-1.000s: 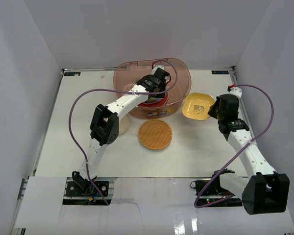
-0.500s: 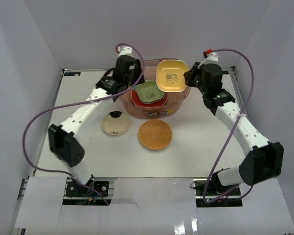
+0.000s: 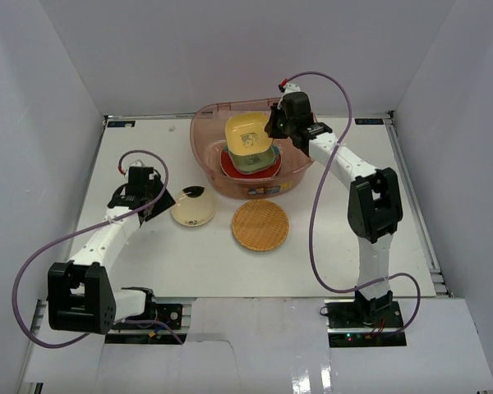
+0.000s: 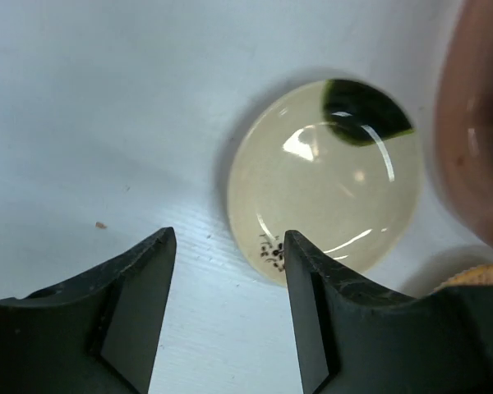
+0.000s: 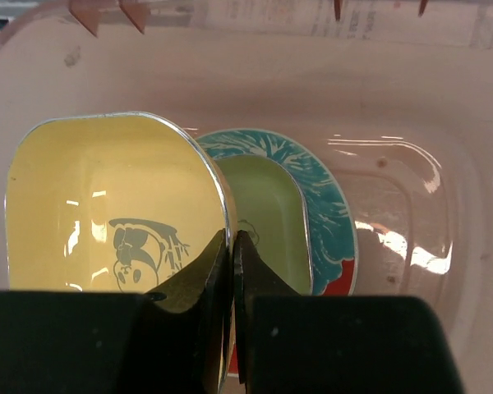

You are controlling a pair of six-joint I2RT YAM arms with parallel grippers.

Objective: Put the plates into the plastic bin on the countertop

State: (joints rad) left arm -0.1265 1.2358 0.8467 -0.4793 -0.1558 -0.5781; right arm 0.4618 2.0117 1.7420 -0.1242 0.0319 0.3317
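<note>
My right gripper is shut on the rim of the squarish yellow plate and holds it tilted inside the pinkish plastic bin. In the right wrist view the fingers pinch the yellow plate above a green plate that lies on a red plate with a teal flower. My left gripper is open and empty, low over the countertop just left of the cream round plate. In the left wrist view the gripper has one finger at the rim of the cream plate. An orange woven plate lies in front of the bin.
White walls enclose the countertop on three sides. The bin wall stands just right of the cream plate. The purple cable of the right arm loops over the table's right half.
My right arm has carried the yellow plate from over the bin's right rim down into the bin. My left arm has swung from the bin's back left to beside the cream plate.
</note>
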